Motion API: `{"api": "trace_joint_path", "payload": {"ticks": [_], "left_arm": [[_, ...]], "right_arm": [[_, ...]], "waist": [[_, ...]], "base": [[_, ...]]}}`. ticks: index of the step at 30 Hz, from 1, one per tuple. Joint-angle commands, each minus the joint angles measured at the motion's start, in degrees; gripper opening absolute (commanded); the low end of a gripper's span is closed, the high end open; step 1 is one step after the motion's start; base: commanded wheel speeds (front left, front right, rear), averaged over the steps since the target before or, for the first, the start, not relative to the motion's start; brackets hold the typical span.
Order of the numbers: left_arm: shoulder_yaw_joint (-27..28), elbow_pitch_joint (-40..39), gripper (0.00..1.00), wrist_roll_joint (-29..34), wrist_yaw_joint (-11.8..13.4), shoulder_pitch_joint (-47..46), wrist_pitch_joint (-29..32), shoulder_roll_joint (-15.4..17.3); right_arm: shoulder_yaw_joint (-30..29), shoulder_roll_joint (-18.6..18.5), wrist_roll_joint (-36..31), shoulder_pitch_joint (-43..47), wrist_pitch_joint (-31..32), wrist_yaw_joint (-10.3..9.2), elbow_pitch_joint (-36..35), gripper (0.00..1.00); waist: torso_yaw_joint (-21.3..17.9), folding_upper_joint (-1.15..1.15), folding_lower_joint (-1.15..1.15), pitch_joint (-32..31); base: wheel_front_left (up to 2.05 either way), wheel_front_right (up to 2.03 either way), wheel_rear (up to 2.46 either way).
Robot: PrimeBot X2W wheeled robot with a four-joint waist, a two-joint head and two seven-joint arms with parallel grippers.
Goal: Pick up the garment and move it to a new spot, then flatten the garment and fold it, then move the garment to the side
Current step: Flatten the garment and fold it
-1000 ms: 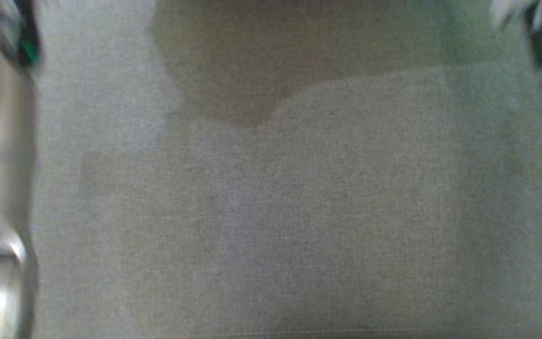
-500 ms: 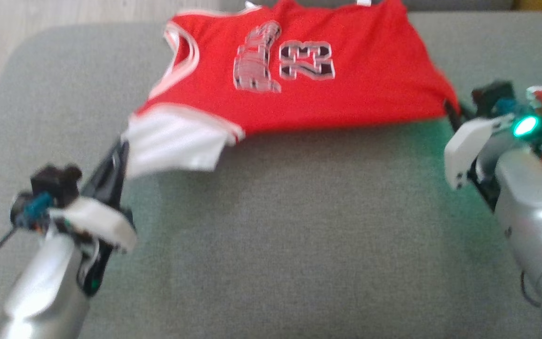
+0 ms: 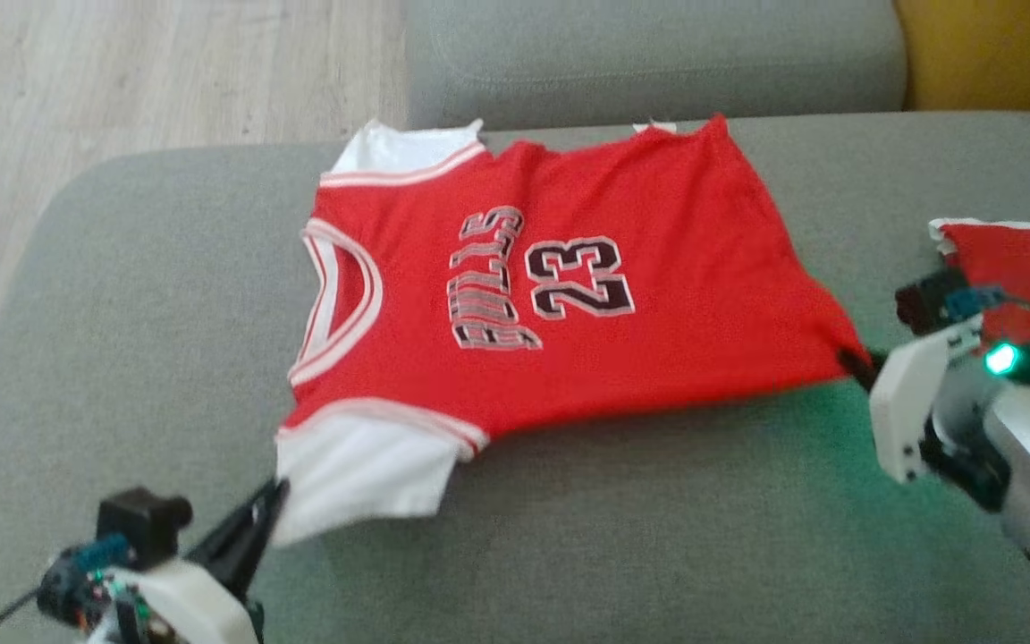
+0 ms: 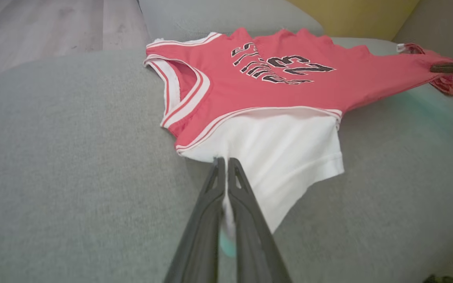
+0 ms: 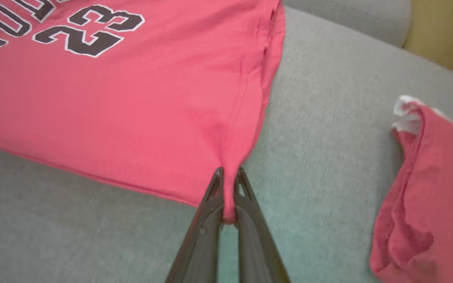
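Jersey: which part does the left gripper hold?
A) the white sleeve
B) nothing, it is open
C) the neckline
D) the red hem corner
A: in the left wrist view the left gripper is shut on the edge of the white sleeve of the jersey.

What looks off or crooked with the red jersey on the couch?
The jersey isn't lying flat: its hem corner is pinched into a tight point by the right gripper, and the near white sleeve is tugged askew by the left gripper.
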Motion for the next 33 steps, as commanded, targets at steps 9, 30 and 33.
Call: {"api": "trace_joint_path", "payload": {"ticks": [9,30,33], "left_arm": [[2.4,-10.1,0.00,-0.1,3.0,-0.7,4.2,4.7],[-3.0,5.7,0.00,6.6,-1.3,-29.9,13.5,4.3],[-5.0,10.2,0.00,8.1,-1.8,-34.2,13.0,3.5]], "right_arm": [[0.5,-8.3,7.1,2.9,3.0,-0.05,-11.1,0.00],[-3.1,-2.8,3.0,-9.2,6.0,-0.05,-8.1,0.00],[-3.0,-1.8,2.4,-11.5,6.1,-0.05,-6.4,0.00]], "waist": [[0.0,0.00,0.01,0.9],[-0.1,0.00,0.01,11.9],[-0.1,0.00,0.01,13.2]], "base": [[0.00,0.00,0.00],[0.00,0.00,0.00],[0.00,0.00,0.00]]}}
